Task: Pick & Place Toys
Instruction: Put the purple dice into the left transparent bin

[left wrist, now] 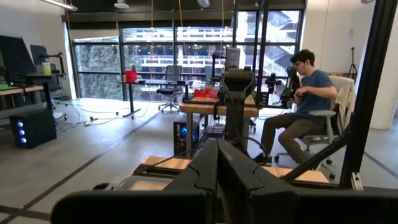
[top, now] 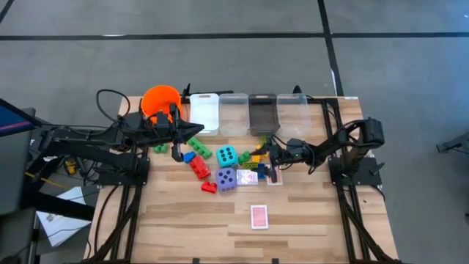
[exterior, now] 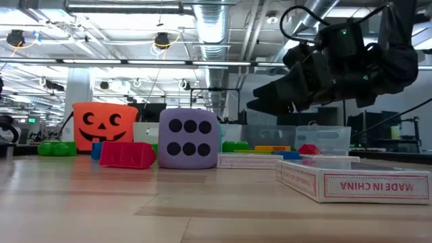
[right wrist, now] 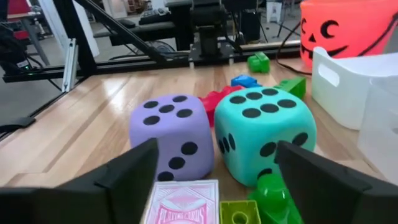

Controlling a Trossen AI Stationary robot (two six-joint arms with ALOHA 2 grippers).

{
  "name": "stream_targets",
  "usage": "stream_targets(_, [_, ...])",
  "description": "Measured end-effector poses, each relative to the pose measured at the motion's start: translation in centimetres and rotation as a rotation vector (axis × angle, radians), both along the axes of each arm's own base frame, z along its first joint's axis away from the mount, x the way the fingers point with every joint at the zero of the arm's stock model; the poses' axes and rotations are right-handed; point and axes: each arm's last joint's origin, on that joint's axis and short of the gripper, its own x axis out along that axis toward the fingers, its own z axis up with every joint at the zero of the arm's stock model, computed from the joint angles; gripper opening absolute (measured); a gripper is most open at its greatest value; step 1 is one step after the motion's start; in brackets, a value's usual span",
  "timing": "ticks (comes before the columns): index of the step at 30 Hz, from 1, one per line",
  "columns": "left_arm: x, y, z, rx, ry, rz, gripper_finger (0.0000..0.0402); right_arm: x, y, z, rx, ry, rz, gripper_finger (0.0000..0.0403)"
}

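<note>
The right gripper (top: 270,163) is hovering low over the middle of the wooden table (top: 308,220), its jaws standing spread with nothing between them, as the right wrist view shows. Just ahead of it a pink-backed playing card box (right wrist: 180,204) is lying flat beside a small yellow plastic brick (right wrist: 239,213) and a small green plastic brick (right wrist: 273,198). Beyond these, the purple dotted die (right wrist: 173,134) and the teal dotted die (right wrist: 264,130) are sitting side by side, nearly touching. Red plastic bricks (top: 199,167) and a blue plastic brick (top: 189,156) are lying scattered to the left of the dice. Another pink-backed card pack (top: 259,216) is lying alone nearer the table's front edge. The left gripper (top: 176,150) is waiting near the orange pumpkin-faced bucket (top: 161,99), its jaws clenched on nothing. A row of rectangular plastic bins (top: 249,111) is standing along the far edge. In the left wrist view, a person (left wrist: 305,106) is sitting on a chair in the room beyond.
</note>
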Motion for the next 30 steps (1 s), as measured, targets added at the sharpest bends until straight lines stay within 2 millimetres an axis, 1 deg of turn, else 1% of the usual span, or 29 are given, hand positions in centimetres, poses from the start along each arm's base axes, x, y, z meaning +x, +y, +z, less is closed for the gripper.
stream_targets(3, [0.0,0.0,0.0,0.000,-0.003,0.000,0.0000,0.0,0.1,0.1,0.000,-0.008,0.000,0.0379])
stream_targets(5, [0.0,0.0,0.0,0.000,-0.002,0.000,0.0000,0.1,0.1,0.4,0.021,-0.032,-0.004,0.0394])
stream_targets(9, [0.0,0.0,0.0,0.000,-0.002,0.000,0.0000,0.1,-0.4,1.0,0.074,-0.080,-0.029,0.0376])
stream_targets(13, [0.0,0.0,0.0,0.000,-0.002,0.000,0.0000,0.1,-0.5,0.8,0.088,-0.060,-0.031,0.0358])
stream_targets(16, [0.0,0.0,0.0,0.000,-0.002,0.000,0.0000,0.1,-0.1,0.4,0.084,-0.020,-0.003,0.0355])
stream_targets(19, [0.0,0.0,0.0,0.000,-0.002,0.000,0.0000,0.1,0.1,0.4,0.078,-0.013,0.012,0.0365])
stream_targets(23, [0.0,0.0,0.0,0.000,-0.002,0.000,0.0000,0.1,0.1,0.4,0.047,-0.017,0.016,0.0395])
stream_targets(27, [0.0,0.0,0.0,0.000,-0.001,0.000,0.0000,0.4,0.0,0.5,0.017,-0.016,0.020,0.0393])
stream_targets(30, [0.2,0.0,-0.1,0.000,0.007,0.000,0.0002,0.9,0.0,0.5,0.008,0.022,0.021,0.0398])
